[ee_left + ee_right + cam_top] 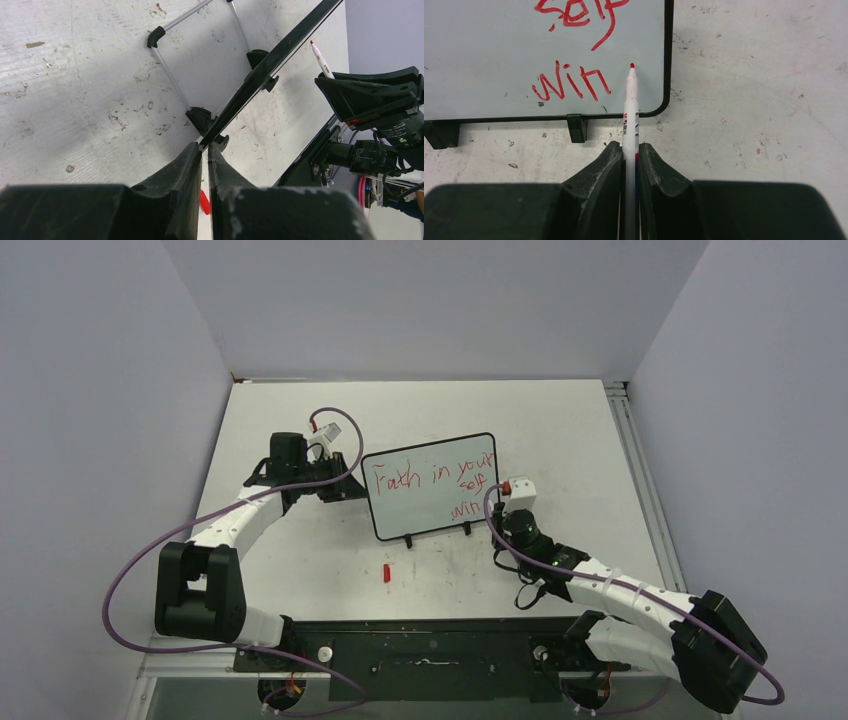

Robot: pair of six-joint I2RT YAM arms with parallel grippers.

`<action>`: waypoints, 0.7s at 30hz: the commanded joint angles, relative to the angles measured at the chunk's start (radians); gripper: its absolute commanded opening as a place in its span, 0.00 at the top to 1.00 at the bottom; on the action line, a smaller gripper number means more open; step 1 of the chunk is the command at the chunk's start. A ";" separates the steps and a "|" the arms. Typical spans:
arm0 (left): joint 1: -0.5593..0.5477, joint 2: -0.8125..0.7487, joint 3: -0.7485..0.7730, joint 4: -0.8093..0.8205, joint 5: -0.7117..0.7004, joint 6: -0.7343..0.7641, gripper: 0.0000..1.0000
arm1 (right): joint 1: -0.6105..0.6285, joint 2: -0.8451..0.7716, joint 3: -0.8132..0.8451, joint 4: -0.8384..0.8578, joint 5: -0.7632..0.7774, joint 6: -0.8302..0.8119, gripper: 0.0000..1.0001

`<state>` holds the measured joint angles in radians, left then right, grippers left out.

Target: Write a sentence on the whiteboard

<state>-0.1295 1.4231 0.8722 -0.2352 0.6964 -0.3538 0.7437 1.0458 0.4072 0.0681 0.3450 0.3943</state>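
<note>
Whiteboard [430,485], thin black frame, rounded corners, stands on two black feet mid-worktop [570,430], which is scuffed white. Red handwritten sentence [437,480] slants across it. Left gripper [205,149] comes in sideways, jaws pinched on the frame edge. Right gripper [630,148] jaws clamp a slim white marker [631,100], red tip by "Win", contact unclear. Small red cap [387,572] lies in front.

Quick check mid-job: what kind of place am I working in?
Most likely a lab test cell, not an office: plain bare walls box in a scuffed white tabletop, and the left arm and right arm are bolted to a black base plate with purple cables.
</note>
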 commanded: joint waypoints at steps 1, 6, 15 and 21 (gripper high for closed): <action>-0.002 -0.026 0.032 0.024 0.002 0.018 0.91 | -0.015 0.018 0.020 0.076 -0.020 -0.027 0.95; -0.002 -0.022 0.033 0.023 0.001 0.018 0.91 | -0.020 0.043 0.026 0.095 -0.036 -0.033 0.95; -0.002 -0.021 0.033 0.024 0.003 0.019 0.91 | -0.022 0.082 0.035 0.110 -0.061 -0.037 0.95; -0.002 -0.024 0.034 0.024 0.003 0.019 0.91 | -0.018 0.078 0.022 0.107 -0.082 -0.021 0.95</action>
<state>-0.1295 1.4231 0.8722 -0.2352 0.6968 -0.3542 0.7269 1.1179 0.4084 0.1284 0.2901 0.3698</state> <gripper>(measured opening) 0.093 0.152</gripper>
